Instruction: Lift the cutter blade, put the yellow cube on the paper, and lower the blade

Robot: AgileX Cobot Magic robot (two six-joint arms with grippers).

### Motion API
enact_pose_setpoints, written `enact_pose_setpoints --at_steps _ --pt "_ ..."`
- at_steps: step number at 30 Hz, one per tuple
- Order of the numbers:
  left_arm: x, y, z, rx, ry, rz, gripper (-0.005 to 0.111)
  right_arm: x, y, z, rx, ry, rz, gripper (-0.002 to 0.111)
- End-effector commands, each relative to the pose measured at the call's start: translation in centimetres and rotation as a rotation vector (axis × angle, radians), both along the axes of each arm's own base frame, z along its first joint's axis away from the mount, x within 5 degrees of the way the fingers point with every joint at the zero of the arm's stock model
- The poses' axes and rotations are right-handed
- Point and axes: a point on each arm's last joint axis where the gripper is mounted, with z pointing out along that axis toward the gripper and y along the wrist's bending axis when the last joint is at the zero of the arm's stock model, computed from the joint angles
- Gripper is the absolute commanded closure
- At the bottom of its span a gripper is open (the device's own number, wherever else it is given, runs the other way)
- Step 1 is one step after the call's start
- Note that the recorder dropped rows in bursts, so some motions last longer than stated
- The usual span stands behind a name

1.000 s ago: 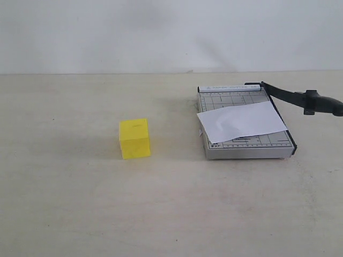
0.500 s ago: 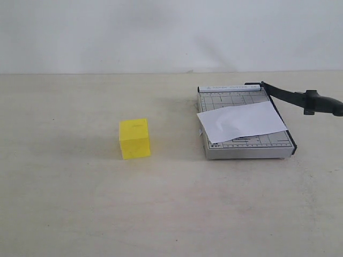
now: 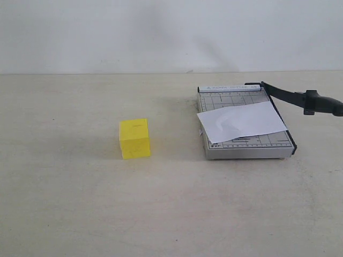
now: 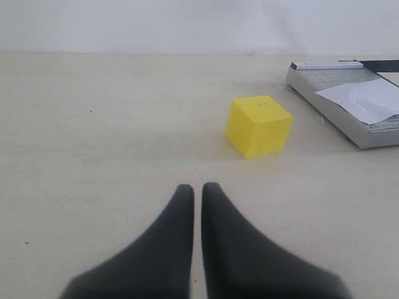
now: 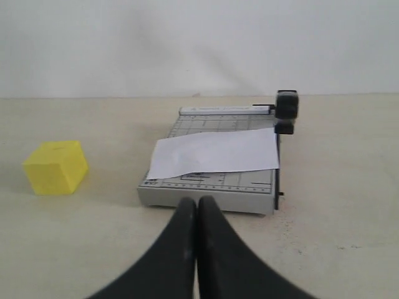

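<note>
Comparing with the last second, nothing on the table has moved, but the right arm has started moving down. Table (image 3: 64,203) fills the exterior view, with the grey cutter base (image 3: 236,99) right of centre. Cutter blade (image 3: 292,98) angles off the base toward the right border, apparently already part-raised. Paper (image 3: 241,122) lies across the base. Yellow cube (image 3: 134,138) sits left of centre, well apart from the base. Exterior view shows no arms; only the wrist views show left gripper (image 4: 197,190) and right gripper (image 5: 197,202), both clenched on nothing

Bright, even light; the yellow cube (image 3: 134,138) casts only a faint, soft shadow
</note>
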Motion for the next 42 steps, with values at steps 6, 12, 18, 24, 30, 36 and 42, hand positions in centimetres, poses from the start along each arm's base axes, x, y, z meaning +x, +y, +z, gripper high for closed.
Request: enact_pose_setpoints --at_steps 6,12,18,24,30,36,42 --pt "0.0 0.0 0.1 -0.004 -0.004 -0.003 0.102 0.5 -1.0 -1.6 0.028 0.007 -0.118 0.108" --pt "0.0 0.0 0.1 -0.004 -0.004 -0.003 0.102 0.5 -1.2 -1.9 0.029 0.031 -0.144 0.108" --pt "0.0 0.0 0.1 -0.004 -0.004 -0.003 0.102 0.4 -1.3 -2.4 0.099 0.105 -0.169 0.108" --pt "0.0 0.0 0.1 -0.004 -0.004 -0.003 0.102 0.4 -1.3 -2.4 0.090 0.104 -0.169 0.108" --pt "0.0 0.0 0.1 -0.004 -0.004 -0.003 0.102 0.4 -1.3 -2.4 0.090 0.104 -0.169 0.108" --pt "0.0 0.0 0.1 -0.004 -0.004 -0.003 0.102 0.4 -1.3 -2.4 0.090 0.104 -0.169 0.108" --pt "0.0 0.0 0.1 -0.004 -0.004 -0.003 0.102 0.4 -1.3 -2.4 0.090 0.104 -0.169 0.108"
